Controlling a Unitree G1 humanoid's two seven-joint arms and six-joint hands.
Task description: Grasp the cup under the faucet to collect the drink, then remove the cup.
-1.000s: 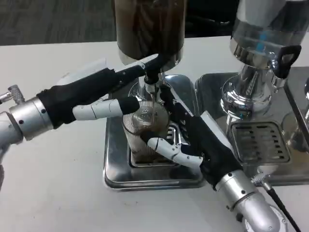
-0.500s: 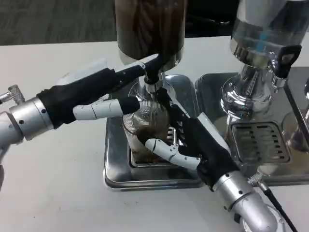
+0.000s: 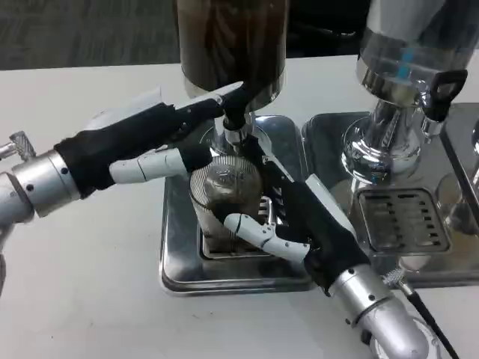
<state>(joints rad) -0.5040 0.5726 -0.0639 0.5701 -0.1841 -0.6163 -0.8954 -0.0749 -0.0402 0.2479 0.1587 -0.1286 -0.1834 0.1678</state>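
Left hand (image 3: 138, 146) reaches in from the left, fingers stretched toward the faucet (image 3: 234, 123) and resting on its lever; a lower finger lies against the cup's (image 3: 224, 191) rim; whether it really presses the lever, can't tell. Cup stands upright, long axis vertical, right under the faucet on the drip tray (image 3: 179, 254) of the dark-drink dispenser (image 3: 230, 45), some dark liquid inside. Right hand (image 3: 299, 221) comes from lower right, wrapped around the cup's right side, fingers curled on its front: it holds the cup. Key relation: cup sits up-left of the right hand's palm, already in its grasp, so the right hand is the nearer one for removal; pull-out likely toward the robot, clear of the spout. Second dispenser (image 3: 404, 67) with own tray (image 3: 449, 269) at right. Count: one cup, two dispensers, two trays, two hands
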